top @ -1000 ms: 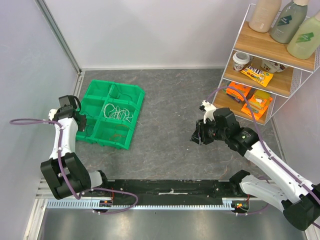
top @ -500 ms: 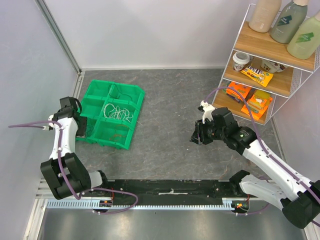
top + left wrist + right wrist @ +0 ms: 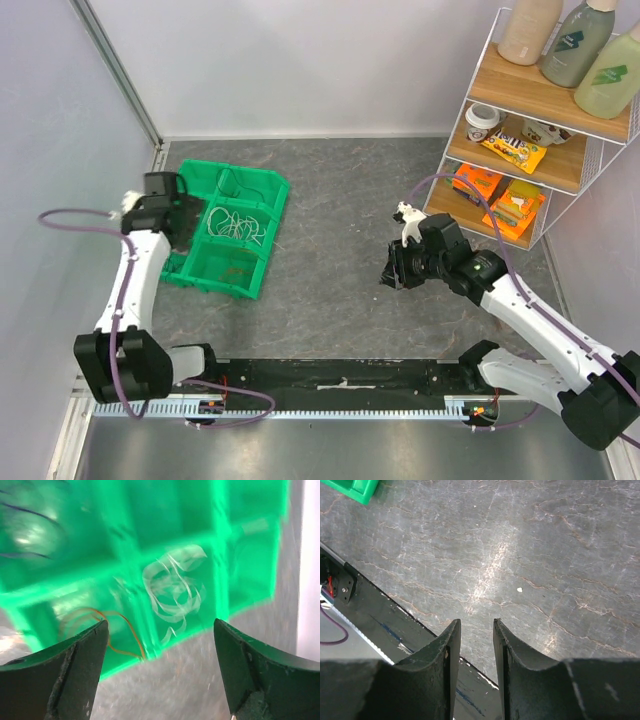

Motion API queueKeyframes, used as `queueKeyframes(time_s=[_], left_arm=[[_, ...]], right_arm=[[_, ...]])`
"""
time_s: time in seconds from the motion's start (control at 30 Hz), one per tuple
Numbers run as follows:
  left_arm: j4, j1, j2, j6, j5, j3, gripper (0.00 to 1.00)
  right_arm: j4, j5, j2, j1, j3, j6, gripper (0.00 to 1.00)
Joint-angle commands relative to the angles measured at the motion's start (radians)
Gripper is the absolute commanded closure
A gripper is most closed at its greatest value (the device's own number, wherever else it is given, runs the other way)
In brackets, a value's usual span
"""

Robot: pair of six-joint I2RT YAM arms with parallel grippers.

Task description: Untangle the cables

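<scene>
Hovering left hand (image 3: 160, 625) wide open, empty, over tray (image 3: 250, 560), cables (image 3: 175, 587) lying just ahead; right hand (image 3: 476, 625) idling part-open, empty, well apart.

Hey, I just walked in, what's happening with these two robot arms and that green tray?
The cables are being sorted out. The left gripper hovers wide open above the green tray and holds nothing. The cables lie in separate compartments: a white cable in a middle one, a red-orange cable in a near one, and a dark cable in a far one. The right gripper hangs over the bare table, jaws slightly apart and empty.
</scene>
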Motion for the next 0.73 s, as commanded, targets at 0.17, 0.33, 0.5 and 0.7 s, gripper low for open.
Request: queueKeyframes(time_s=[0.17, 0.33, 0.5, 0.7], left_arm=[[0.413, -0.694, -0.084, 0.378, 0.107, -0.087, 0.13], [0.637, -0.986, -0.112, 0.436, 0.109, -0.197, 0.1], [0.787, -1.146, -0.178, 0.512, -0.013, -0.256, 0.06], [0.875, -1.147, -0.247, 0.599, 0.003, -0.242, 0.04]], right_arm=[[-0.046, 0.38, -0.078, -0.009, 0.063, 0.052, 0.57], [-0.061, 0.558, -0.203, -0.011, 0.04, 0.084, 0.55], [-0.066, 0.599, -0.338, -0.011, -0.014, 0.112, 0.35], [-0.026, 0.66, -0.536, -0.011, -0.042, 0.142, 0.1]])
